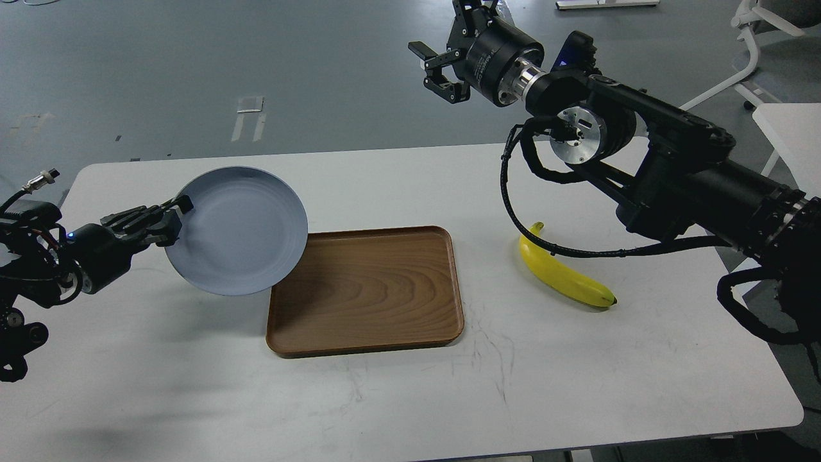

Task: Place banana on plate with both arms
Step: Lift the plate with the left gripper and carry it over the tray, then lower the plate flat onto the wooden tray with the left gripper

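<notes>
My left gripper point(176, 218) is shut on the left rim of the pale blue-grey plate point(240, 231) and holds it in the air, tilted, its right edge over the left end of the wooden tray. The yellow banana point(564, 273) lies on the table at the right, partly under a black cable of my right arm. My right gripper point(433, 67) is open and empty, high above the table's far edge, well away from the banana.
A rectangular brown wooden tray point(372, 292) lies in the middle of the white table point(410, 385). A second white table point(792, 128) and a chair base point(753, 58) stand at the far right.
</notes>
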Controlling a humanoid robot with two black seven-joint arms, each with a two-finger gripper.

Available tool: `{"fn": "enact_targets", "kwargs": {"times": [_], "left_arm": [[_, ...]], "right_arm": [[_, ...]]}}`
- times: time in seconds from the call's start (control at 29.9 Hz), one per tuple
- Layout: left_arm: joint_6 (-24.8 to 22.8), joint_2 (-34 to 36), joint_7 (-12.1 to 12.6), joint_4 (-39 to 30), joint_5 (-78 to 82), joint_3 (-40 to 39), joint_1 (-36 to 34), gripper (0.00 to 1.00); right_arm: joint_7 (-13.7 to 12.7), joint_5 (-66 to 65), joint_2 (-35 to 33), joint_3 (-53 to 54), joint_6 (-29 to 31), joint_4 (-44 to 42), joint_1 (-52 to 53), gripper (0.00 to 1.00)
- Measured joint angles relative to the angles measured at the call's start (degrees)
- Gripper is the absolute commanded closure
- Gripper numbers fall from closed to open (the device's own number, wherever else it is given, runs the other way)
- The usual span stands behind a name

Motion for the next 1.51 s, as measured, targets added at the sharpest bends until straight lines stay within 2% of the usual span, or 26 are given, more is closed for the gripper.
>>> {"fn": "enact_targets", "kwargs": {"times": [0.23, 0.47, 0.7, 1.0, 1.51], "left_arm": [[-3.40, -0.57, 0.00, -2.72, 0.09, 0.00, -1.27, 1.00], [-7.55, -7.92, 0.00, -3.05, 0.20, 1.22, -2.31, 1.00], [-7.95, -15.95, 0.00, 0.93, 0.30, 6.67, -5.06, 1.00], [-9.11, -21.69, 0.00, 9.58, 0.28, 10.15, -6.65, 1.00], [-10.22, -22.84, 0.00, 10.97, 0.20, 10.16, -7.06, 1.00]], "right_arm": [[0.00, 0.00, 0.68, 0.00, 0.00, -0.16, -0.09, 0.00], [0.00, -0.06, 0.81, -0.19, 0.00, -0.56, -0.05, 0.00], [0.00, -0.01, -0.34, -0.95, 0.00, -0.29, -0.01, 0.00], [0.00, 0.00, -0.66, -0.89, 0.00, -0.27, -0.20, 0.00], [0.00, 0.00, -0.82, -0.87, 0.10, -0.36, -0.62, 0.00]]}}
